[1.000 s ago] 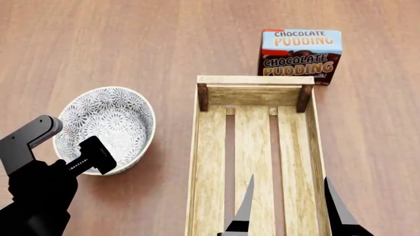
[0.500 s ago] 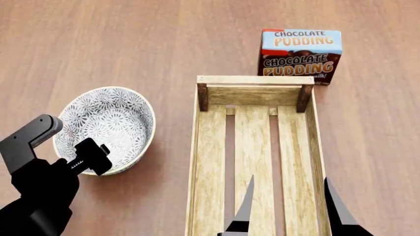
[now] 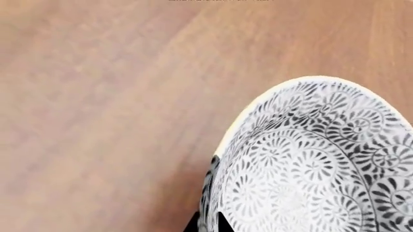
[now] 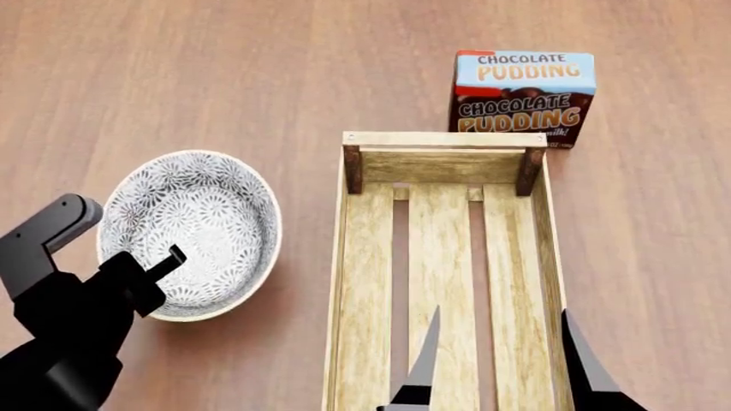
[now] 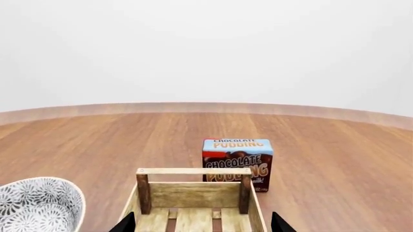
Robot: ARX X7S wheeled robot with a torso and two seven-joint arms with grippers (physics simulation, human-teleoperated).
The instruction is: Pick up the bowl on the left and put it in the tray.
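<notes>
Patterned bowl [image 4: 194,231] mouth-up, rim pinched by left gripper [image 4: 146,272]; tray [image 4: 448,282] lengthwise away; right gripper [image 4: 497,364] spread.

- bowl [image 4: 194,227]: white, dense grey-black floral pattern inside and out, pale cream rim
- tray [image 4: 363,282]: light wood slats, darker brown corner posts
- pudding box [image 4: 523,96]: light blue top, brown lower half, orange "CHOCOLATE PUDDING" lettering, red corner
- table [image 4: 171,77]: reddish-brown wood grain
- left hand [image 4: 143,278]: black, grey bracket
- right hand [image 4: 497,364]: black fingers

One bowl [image 4: 194,227], one tray [image 4: 354,257], one pudding box [image 4: 523,96], two claws [image 4: 143,274] [image 4: 499,360].
</notes>
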